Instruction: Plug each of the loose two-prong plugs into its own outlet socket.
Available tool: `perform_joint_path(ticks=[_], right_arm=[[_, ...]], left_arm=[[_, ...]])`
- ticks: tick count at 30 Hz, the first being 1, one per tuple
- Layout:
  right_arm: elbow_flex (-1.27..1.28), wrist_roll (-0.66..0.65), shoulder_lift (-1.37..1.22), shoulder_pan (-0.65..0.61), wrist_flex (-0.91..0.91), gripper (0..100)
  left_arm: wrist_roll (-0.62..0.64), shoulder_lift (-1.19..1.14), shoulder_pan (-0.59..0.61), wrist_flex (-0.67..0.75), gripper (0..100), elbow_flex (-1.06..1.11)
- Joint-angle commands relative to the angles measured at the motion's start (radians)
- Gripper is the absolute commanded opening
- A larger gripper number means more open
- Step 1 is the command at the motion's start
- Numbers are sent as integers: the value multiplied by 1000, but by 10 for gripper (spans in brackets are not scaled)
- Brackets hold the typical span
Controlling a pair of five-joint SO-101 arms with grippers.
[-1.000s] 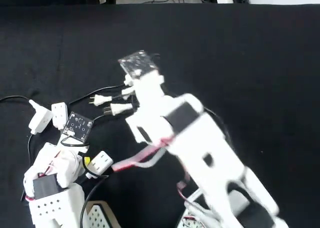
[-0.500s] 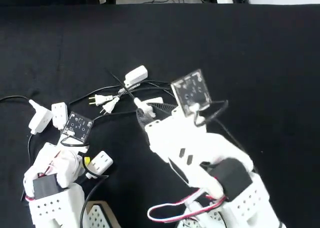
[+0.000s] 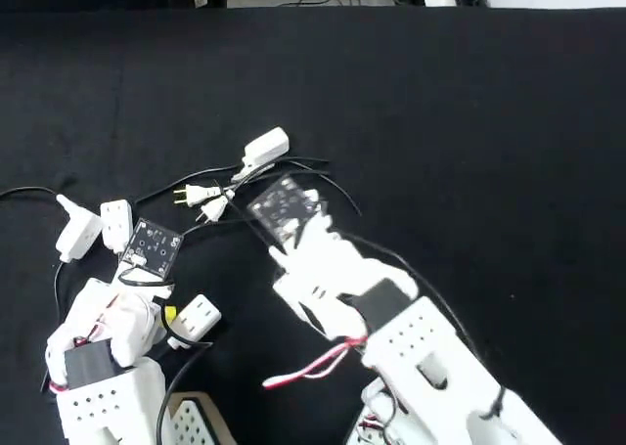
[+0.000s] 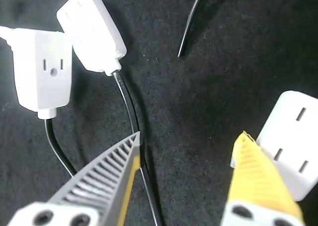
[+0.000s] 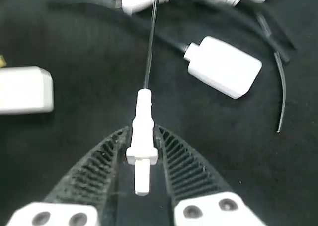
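Barely started: right gripper [image 5: 141,156] pinches slim white black-corded plug [image 5: 141,136], left gripper [image 4: 186,156] gapes empty, white boxy sockets [image 3: 115,222] lower left look unfilled except the leftmost afaict.

Left arm [image 3: 110,335] sits tucked low with the left gripper [image 4: 190,136] spread wide, while the right gripper [image 5: 142,130] pinches a white plug [image 5: 141,147] between its fingers.
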State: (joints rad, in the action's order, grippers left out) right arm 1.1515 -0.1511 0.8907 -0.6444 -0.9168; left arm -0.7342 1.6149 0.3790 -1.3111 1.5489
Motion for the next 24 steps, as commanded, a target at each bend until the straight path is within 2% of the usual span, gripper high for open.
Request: perform_joint_path(ticks=[1,10,16,24], right_arm=[[-48,-71,-125,20,14,15],[-318,-210,-558,20,-199,18],[-533,-333,-814,21,-371,75],[-676,-396,-1009,89,-387,75]], left_arm=[[-5,0,8,-6,289,18],[-5,0,8,-6,289,18],[-5,0,8,-6,289,18],[-5,0,8,-6,289,18]])
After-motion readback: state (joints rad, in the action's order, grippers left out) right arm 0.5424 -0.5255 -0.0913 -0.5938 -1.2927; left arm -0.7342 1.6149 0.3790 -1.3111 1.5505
